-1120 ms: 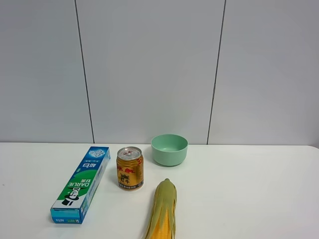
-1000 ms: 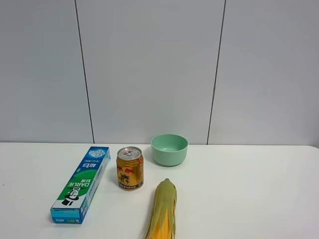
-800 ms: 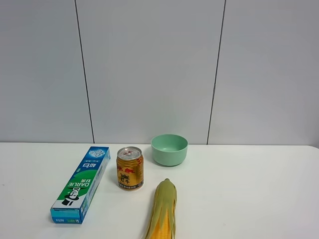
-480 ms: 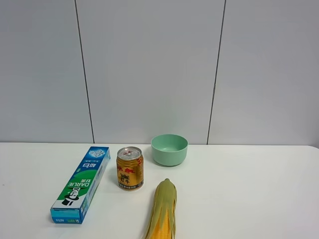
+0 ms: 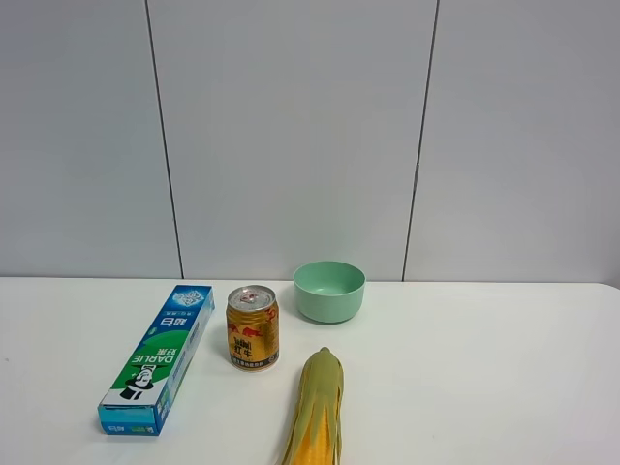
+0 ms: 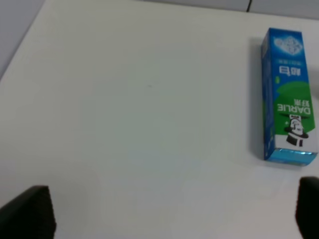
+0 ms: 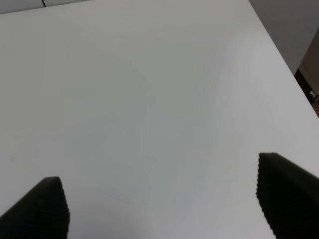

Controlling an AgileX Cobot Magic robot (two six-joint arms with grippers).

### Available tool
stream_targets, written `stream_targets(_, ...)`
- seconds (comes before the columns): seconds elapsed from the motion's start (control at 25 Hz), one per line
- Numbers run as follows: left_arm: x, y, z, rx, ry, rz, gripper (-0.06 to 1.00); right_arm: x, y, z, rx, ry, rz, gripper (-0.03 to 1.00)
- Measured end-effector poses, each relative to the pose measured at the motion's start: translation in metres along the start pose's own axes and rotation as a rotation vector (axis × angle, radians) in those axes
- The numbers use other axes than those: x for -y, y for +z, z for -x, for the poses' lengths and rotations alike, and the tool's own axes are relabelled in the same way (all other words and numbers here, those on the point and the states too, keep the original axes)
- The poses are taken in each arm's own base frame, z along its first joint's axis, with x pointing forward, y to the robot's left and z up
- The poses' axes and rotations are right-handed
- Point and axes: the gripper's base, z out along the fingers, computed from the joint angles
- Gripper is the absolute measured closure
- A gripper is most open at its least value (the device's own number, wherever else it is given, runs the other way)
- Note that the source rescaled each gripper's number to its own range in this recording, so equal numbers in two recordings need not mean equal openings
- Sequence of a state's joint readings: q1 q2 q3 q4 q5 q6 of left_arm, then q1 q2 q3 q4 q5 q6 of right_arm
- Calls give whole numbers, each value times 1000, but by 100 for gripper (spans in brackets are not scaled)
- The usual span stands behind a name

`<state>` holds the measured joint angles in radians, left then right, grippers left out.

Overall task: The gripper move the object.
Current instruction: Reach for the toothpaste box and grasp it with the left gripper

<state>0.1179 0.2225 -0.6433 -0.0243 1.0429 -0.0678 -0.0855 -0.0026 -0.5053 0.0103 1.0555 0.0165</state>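
The green, white and blue DARLIE toothpaste box (image 5: 159,357) lies flat on the white table at the left, its long side running front to back. It also shows in the left wrist view (image 6: 289,115), off to one side of my left gripper (image 6: 174,211). That gripper is open, its black fingertips (image 6: 30,210) wide apart above bare table, apart from the box. My right gripper (image 7: 164,206) is open over bare table near the table's edge. Neither gripper shows in the exterior high view.
A gold can (image 5: 253,327) stands just right of the box. A pale green bowl (image 5: 329,291) sits behind it. A corn cob (image 5: 315,412) in its husk lies at the front centre. The table's right edge (image 7: 279,50) shows in the right wrist view.
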Motion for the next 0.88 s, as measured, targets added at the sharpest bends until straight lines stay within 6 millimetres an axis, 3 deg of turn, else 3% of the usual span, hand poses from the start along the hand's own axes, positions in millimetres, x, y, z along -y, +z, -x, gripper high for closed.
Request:
stream_targets(0.24,8,29,60,-57,-37,-40,-6,0,0,0,0,0,0,-3)
stream_targets(0.36,12,53,83,-91,-62,-57,-6,0,0,0,0,0,0,-3)
stream_targets(0.64,22,119,95,-208,-68,-101,-5,0,0,0,0,0,0,-3)
stream_targets(0.88,69,175,94,-272,7,-238,-5,0,0,0,0,0,0,-3)
